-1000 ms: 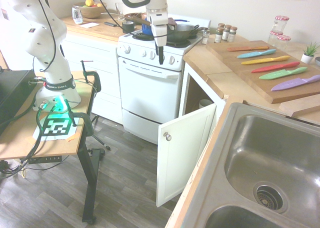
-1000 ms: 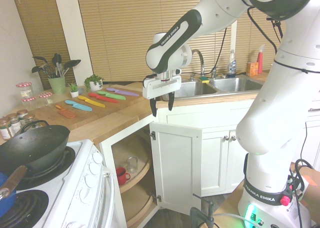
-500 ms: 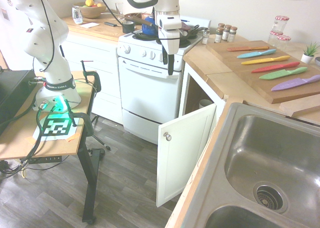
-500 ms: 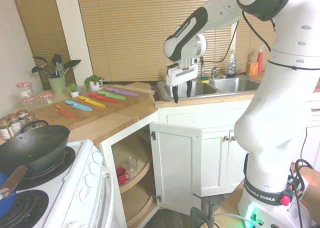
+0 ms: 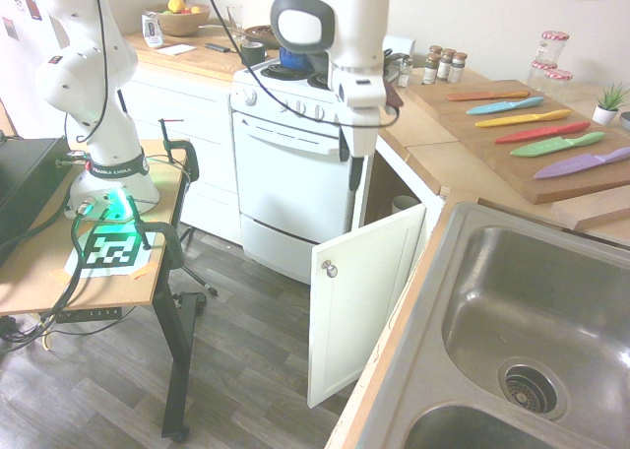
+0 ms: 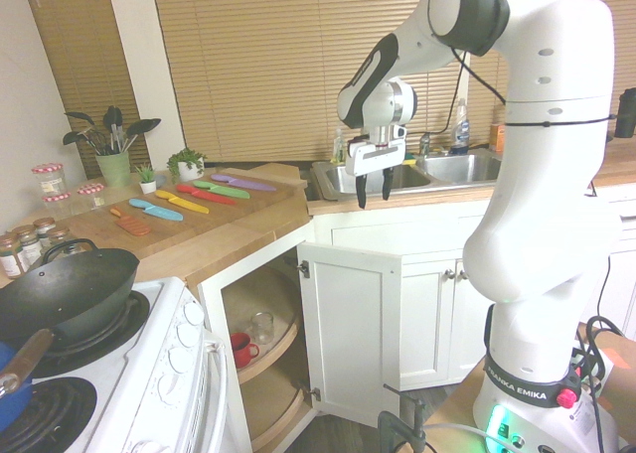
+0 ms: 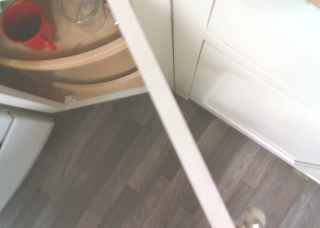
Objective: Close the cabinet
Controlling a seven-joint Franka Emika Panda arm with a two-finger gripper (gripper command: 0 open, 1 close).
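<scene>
In the second exterior view, the white corner cabinet is at lower centre, its door swung out to the right and its shelves showing. The white stove fills the lower left, just beside the cabinet, with a dark wok on top. The steel sink sits right of centre at mid-height, behind the gripper. The gripper's two fingers stand wide apart with nothing between them, above the door in the picture. A wooden cutting board carries a row of coloured knives left of centre, with a green pot of utensils at upper left. On the upper shelf, at lower left of centre, a red mug stands beside a clear glass. In the first exterior view, the door's round knob is near the middle.
</scene>
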